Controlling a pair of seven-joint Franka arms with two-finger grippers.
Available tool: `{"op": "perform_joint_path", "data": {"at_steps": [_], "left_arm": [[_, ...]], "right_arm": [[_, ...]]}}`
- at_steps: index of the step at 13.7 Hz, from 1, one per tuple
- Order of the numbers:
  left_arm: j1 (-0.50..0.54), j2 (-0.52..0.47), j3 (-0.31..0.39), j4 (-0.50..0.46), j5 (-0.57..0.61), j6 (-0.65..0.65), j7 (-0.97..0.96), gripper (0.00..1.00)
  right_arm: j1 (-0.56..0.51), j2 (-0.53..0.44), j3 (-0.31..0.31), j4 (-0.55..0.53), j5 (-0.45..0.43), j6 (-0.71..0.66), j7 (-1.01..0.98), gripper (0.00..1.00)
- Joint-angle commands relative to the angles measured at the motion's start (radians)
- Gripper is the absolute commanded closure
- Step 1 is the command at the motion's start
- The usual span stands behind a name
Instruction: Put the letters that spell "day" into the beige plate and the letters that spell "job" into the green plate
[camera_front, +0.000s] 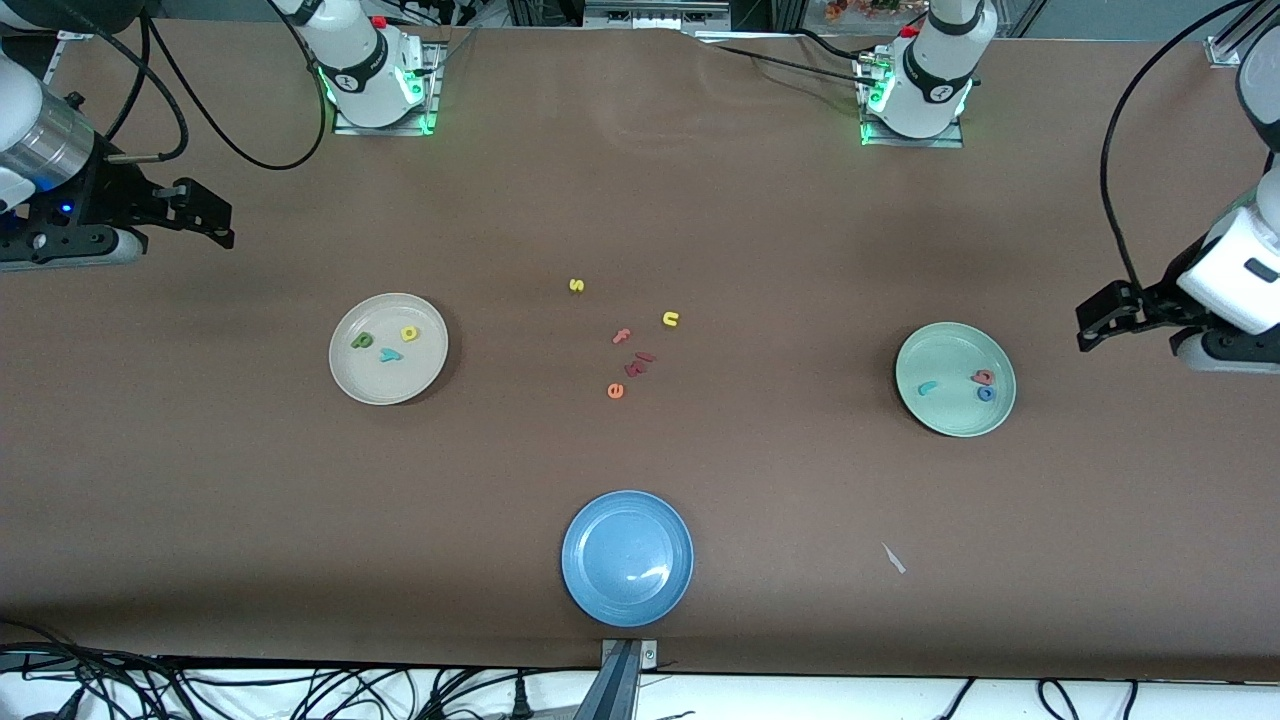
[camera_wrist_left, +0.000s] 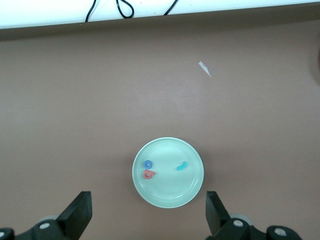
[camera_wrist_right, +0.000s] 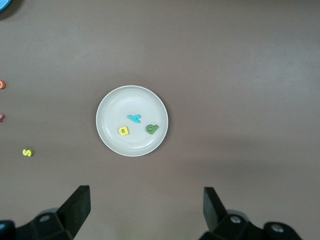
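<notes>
Basically done, we judge: green d (camera_front: 362, 340), yellow a (camera_front: 409, 333), teal y (camera_front: 390, 354) lie in beige plate (camera_front: 352, 385) mid-left; j (camera_front: 928, 387), b (camera_front: 982, 377), o (camera_front: 986, 394) in green plate (camera_front: 950, 425) mid-right. Left claw (camera_front: 1092, 325) at right edge and right claw (camera_front: 205, 220) upper left both hang open, empty, parked clear of plates.

On your counter (camera_front: 200, 500), the beige plate (camera_front: 385, 385) holds d (camera_front: 362, 340), a (camera_front: 409, 333) and y (camera_front: 390, 354), w/ y nearest the front cam. The green plate (camera_front: 950, 350) holds j (camera_front: 928, 388), b (camera_front: 983, 377) and o (camera_front: 986, 393), w/ b touching o. Btwn the plates lie s (camera_front: 576, 285), u (camera_front: 670, 319), f (camera_front: 622, 336), k (camera_front: 637, 365) and e (camera_front: 615, 391). S is farthest from the cam. The third plate (camera_front: 627, 558) sits nearer the cam than e. The right gripper (camera_front: 205, 215) and left gripper (camera_front: 1095, 320) hang over the counter's ends.
</notes>
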Motion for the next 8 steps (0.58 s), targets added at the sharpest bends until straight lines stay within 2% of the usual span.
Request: {"op": "perform_joint_path", "data": {"at_steps": [1,8], "left_arm": [[0.026,-0.042,0.006,-0.024,-0.027,0.004,0.048,0.0],[0.071,-0.042,0.003,-0.02,-0.015,0.004,0.048,0.0]], "right_arm": [[-0.019,-0.008,0.012,-0.014,0.01,0.014,0.005,0.0],[-0.02,-0.005,0.007,-0.009,0.012,0.021,0.001,0.0]]}}
